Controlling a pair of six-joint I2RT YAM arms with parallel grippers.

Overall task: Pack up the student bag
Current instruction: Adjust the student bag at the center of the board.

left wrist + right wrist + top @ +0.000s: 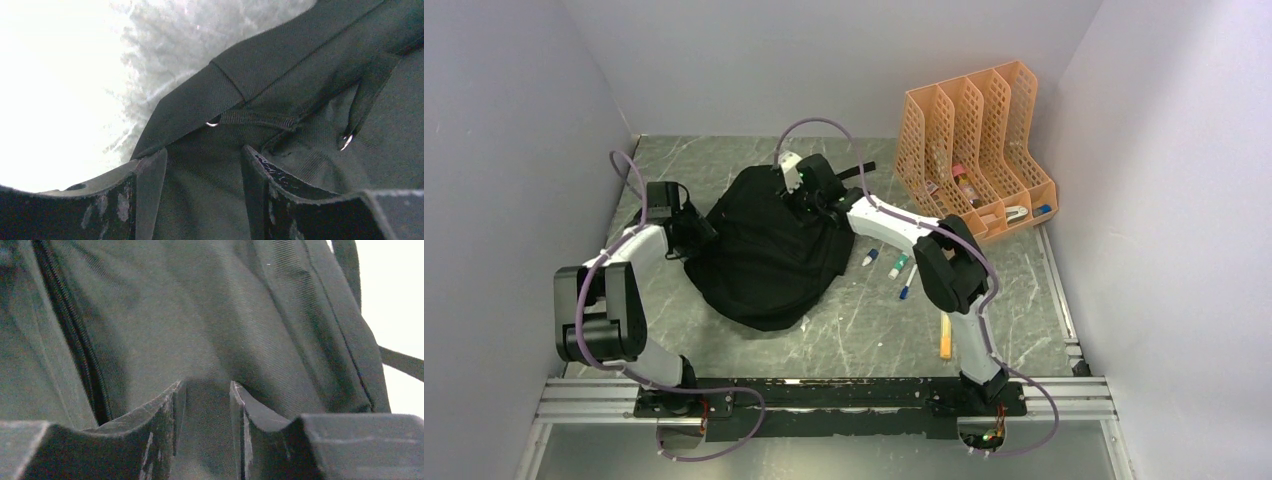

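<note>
The student bag (769, 250), a floppy black fabric backpack, lies slumped in the middle of the table. My left gripper (696, 232) presses against its left side. In the left wrist view the left gripper (203, 150) stands open with black cloth of the bag (300, 75) lying between the jaws. My right gripper (809, 200) sits on the bag's far top edge. In the right wrist view the right gripper (207, 383) has a narrower gap, with a fold of the bag (200, 315) rising between the jaws, beside the zipper (75, 340).
An orange mesh file organiser (974, 160) stands at the back right with small items in it. Three pens (898, 266) lie on the table just right of the bag, and an orange marker (945, 338) lies nearer the right arm's base. Walls close in on three sides.
</note>
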